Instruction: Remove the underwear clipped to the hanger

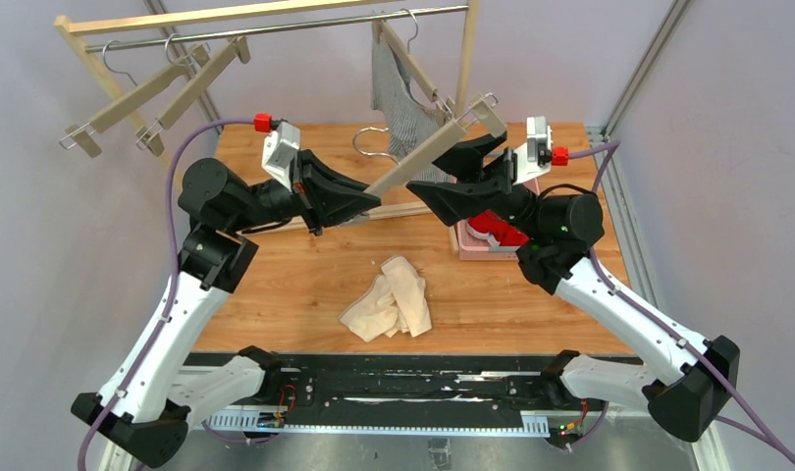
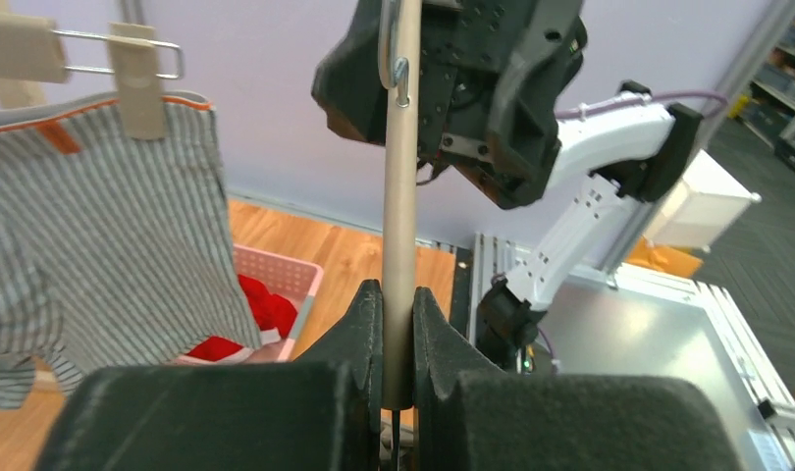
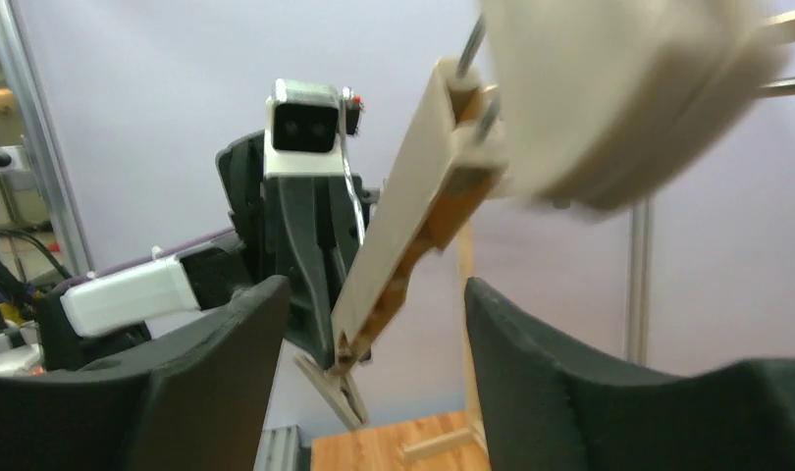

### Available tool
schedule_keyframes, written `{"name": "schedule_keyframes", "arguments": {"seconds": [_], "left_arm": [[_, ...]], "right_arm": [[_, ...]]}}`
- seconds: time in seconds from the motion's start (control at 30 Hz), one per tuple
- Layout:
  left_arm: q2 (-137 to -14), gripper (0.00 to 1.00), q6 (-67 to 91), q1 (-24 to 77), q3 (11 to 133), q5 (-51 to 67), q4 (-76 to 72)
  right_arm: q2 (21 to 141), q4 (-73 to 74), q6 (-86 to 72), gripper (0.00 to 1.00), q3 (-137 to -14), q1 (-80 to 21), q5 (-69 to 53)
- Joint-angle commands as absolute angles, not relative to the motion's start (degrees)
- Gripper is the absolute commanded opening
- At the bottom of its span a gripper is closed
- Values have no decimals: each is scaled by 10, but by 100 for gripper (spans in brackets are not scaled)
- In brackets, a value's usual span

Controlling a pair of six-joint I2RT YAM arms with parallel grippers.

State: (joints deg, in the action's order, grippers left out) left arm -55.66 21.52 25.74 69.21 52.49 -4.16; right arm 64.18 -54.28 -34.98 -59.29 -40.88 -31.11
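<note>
A bare wooden hanger (image 1: 423, 152) slants in the air between my two grippers. My left gripper (image 1: 372, 196) is shut on its lower end, and the bar (image 2: 401, 196) runs up from between the pads (image 2: 398, 314). My right gripper (image 1: 490, 145) is open beside the upper end; the bar (image 3: 403, 235) passes over its fingers (image 3: 374, 294) without touching them. The grey-and-white pinstriped underwear (image 1: 398, 98) hangs clipped (image 2: 138, 83) to a hanger on the rail. The cream underwear (image 1: 394, 299) lies crumpled on the table. The red underwear (image 1: 497, 231) sits in a pink basket (image 2: 300, 280).
A wooden rack with a metal rail (image 1: 276, 25) stands along the back edge. Two bare hangers (image 1: 143, 98) hang at its left end. The wire hook (image 1: 369, 142) of the hanger in my left gripper is in the air with it. Aluminium frame posts (image 1: 649, 59) rise at the right.
</note>
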Motion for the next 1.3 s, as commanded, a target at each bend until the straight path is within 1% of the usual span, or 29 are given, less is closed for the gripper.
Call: {"name": "schedule_keyframes", "arguments": {"seconds": [0.0,0.03,0.1,0.17,0.27,0.4,0.5,0.6,0.73,1.03,1.27], "left_arm": [[-518,0,177,256,739,446,36],[-512,0,147,256,753,420,85],[-505,0,87,257,784,346,195],[-500,0,39,257,814,245,290],[-497,0,4,256,843,134,400],[-479,0,-4,256,841,29,496],[-454,0,3,256,823,-29,542],[-444,0,5,257,811,-87,571],[-463,0,-1,256,805,-145,593],[-544,0,-13,257,822,-182,557],[-613,0,-17,256,893,-162,518]], "right_arm": [[614,-483,-300,84,-579,-415,-296],[604,-458,-286,86,-575,-415,-288],[586,-380,-249,86,-571,-415,-266],[571,-269,-201,86,-580,-418,-236],[560,-99,-119,86,-604,-435,-168],[567,73,-23,86,-611,-500,-18],[591,140,15,86,-600,-566,93],[630,165,21,87,-590,-608,130],[692,180,8,87,-587,-636,140],[852,176,-49,87,-572,-646,91],[966,152,-82,87,-567,-651,57]]}}
